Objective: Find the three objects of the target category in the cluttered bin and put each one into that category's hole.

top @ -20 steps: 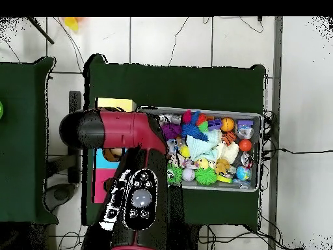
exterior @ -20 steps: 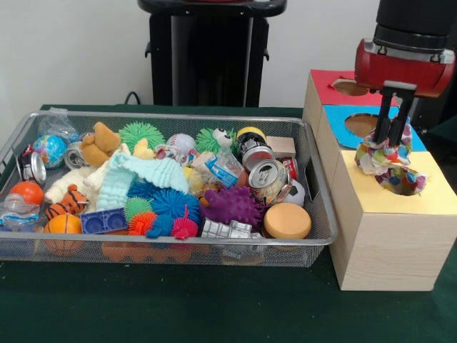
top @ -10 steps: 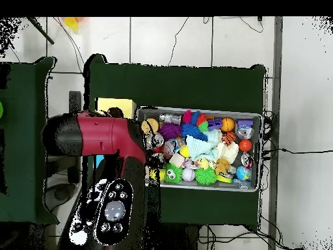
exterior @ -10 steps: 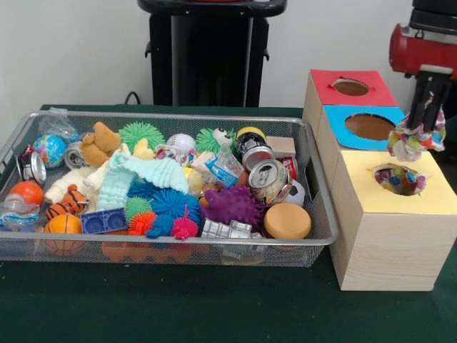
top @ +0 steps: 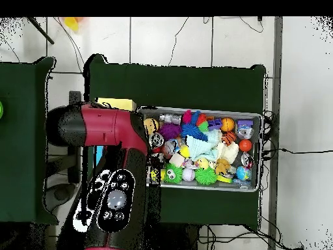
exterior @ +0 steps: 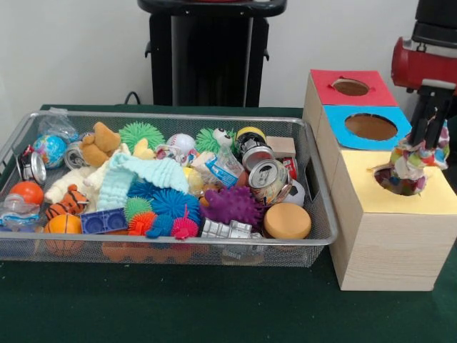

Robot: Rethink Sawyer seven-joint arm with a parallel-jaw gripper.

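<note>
Fingers [exterior: 427, 128] of the gripper [exterior: 430, 141] are clamping a crumpled multicoloured wad [exterior: 415, 158], a bundle of patterned paper or cloth, and are holding it just over the right rim of the hole in the yellow box top [exterior: 389, 202]. More of the same patterned material [exterior: 397, 182] is sitting inside that hole. The wad is hanging at the far right of the front view, partly past the box's edge. Above the fingers the red wrist housing [exterior: 423, 66] is coming down from the top right corner.

The yellow section is sitting nearest the camera in a row of three wooden boxes; behind it the blue top [exterior: 365, 127] and then the red top [exterior: 349, 87] are each showing a round hole with nothing visible inside.

Just to the left of the boxes the wire mesh bin [exterior: 323, 218] is resting on the green table cover [exterior: 214, 307]. It is holding a crowded heap: a crushed drink can [exterior: 268, 179] near its right end, a tan round disc [exterior: 287, 221] at the front right, a purple spiky ball [exterior: 232, 205] beside that, a pale mint knitted cloth [exterior: 146, 175] in the middle, a brown teddy [exterior: 98, 143] at the back left, and an orange ball [exterior: 27, 191] at the left edge.

In the overhead view the red arm [top: 107, 153] is covering most of the boxes, with only a yellow strip [top: 117, 103] and a sliver of blue showing, and the bin [top: 257, 117] is lying alongside.
</note>
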